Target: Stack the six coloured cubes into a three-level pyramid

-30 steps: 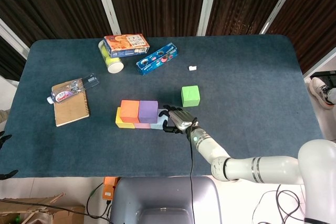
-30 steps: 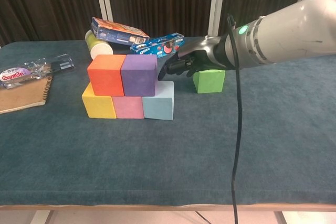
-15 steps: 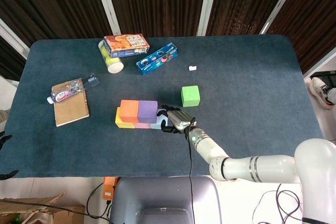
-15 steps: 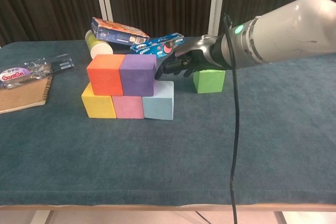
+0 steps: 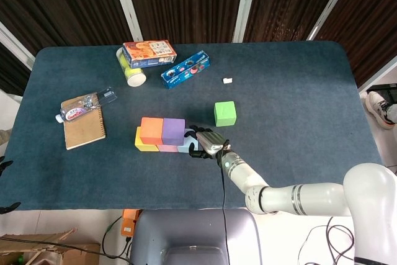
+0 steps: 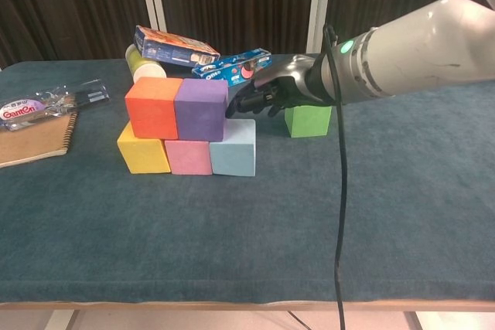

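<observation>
- I am holding my right hand just beside the right face of the purple cube, above the light blue cube; my fingers are curled in with nothing between them, and my fingertips look to be touching the purple cube's side.
- My left hand is only just showing, at the left edge of the head view.
- The bottom row is sitting on the blue table: yellow cube, pink cube and light blue cube, side by side and touching.
- The orange cube and the purple cube are resting on top, touching each other; they are sitting shifted to the left, so the orange cube is above the yellow cube.
- The green cube is lying alone on the table, behind and to the right of the stack, apart from it.
- At the far left, a plastic bottle is lying across a notebook.
- Further back, an orange-and-blue box is leaning over a yellow-green canister, with a blue biscuit packet beside them; I cannot tell what any of them is holding.
</observation>
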Tool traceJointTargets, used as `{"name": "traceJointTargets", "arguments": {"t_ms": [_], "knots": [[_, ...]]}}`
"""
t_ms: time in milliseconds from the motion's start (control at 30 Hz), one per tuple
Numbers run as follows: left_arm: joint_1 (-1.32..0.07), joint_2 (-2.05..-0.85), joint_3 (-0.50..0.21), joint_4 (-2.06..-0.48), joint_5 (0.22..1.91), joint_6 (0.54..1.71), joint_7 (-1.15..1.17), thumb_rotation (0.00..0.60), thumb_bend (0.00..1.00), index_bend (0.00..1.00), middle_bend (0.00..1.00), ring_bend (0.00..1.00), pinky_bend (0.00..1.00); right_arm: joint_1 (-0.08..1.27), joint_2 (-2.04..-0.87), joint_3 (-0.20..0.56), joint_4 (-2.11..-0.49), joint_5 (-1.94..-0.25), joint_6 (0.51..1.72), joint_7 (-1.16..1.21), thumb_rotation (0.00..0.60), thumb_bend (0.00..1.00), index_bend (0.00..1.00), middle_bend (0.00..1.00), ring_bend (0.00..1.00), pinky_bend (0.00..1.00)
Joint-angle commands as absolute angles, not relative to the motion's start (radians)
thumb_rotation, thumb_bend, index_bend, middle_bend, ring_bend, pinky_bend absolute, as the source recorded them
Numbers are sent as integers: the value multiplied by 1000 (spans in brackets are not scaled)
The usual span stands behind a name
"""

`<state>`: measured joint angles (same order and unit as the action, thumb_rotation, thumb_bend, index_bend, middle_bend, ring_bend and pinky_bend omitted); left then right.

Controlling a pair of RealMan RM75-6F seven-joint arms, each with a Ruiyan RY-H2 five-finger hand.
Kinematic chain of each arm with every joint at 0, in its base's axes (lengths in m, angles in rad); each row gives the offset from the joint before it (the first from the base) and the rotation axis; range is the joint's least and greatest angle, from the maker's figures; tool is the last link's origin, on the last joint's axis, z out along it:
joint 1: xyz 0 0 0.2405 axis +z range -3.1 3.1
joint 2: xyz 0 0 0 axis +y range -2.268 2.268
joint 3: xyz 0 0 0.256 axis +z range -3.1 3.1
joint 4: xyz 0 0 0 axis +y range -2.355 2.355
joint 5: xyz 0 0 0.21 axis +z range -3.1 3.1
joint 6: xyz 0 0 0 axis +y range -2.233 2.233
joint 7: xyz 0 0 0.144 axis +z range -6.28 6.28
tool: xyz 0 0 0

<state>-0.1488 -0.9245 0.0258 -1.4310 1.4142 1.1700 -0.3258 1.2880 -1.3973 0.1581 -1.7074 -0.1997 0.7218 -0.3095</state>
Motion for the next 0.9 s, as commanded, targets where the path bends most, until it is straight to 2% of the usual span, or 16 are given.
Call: {"name": "traceJointTargets", "arguments": {"t_ms": [33, 400, 600, 667, 733, 800, 900], "knots": [[-149, -925, 26, -1431, 1415, 1170, -326, 560, 34, 137, 9, 0, 76, 1289, -1394, 155, -1712, -201, 723, -308, 254, 770, 178, 0, 0, 0], [-152, -924, 24, -1437, 1414, 1167, -318, 561, 34, 137, 9, 0, 76, 1269, -1342, 137, -1758, -232, 728, -296, 265, 769, 180, 0, 0, 0], [-151, -922, 24, -1441, 1414, 1168, -316, 562, 35, 137, 9, 0, 76, 1216, -1243, 114, -1850, -319, 749, -283, 303, 769, 186, 0, 0, 0], [-151, -922, 24, -1442, 1412, 1168, -316, 559, 35, 137, 9, 0, 76, 1192, -1206, 105, -1877, -356, 776, -282, 322, 698, 186, 0, 0, 0], [-153, -922, 23, -1444, 1409, 1164, -313, 558, 35, 137, 9, 0, 76, 1167, -1176, 101, -1888, -386, 814, -277, 318, 540, 181, 0, 0, 0], [-156, -923, 23, -1446, 1406, 1158, -307, 558, 34, 137, 9, 0, 76, 1149, -1161, 105, -1883, -400, 843, -268, 335, 425, 172, 0, 0, 0], [-161, -925, 20, -1451, 1401, 1148, -296, 560, 35, 137, 9, 0, 76, 1128, -1174, 114, -1836, -433, 924, -277, 402, 369, 161, 0, 0, 0]]}}
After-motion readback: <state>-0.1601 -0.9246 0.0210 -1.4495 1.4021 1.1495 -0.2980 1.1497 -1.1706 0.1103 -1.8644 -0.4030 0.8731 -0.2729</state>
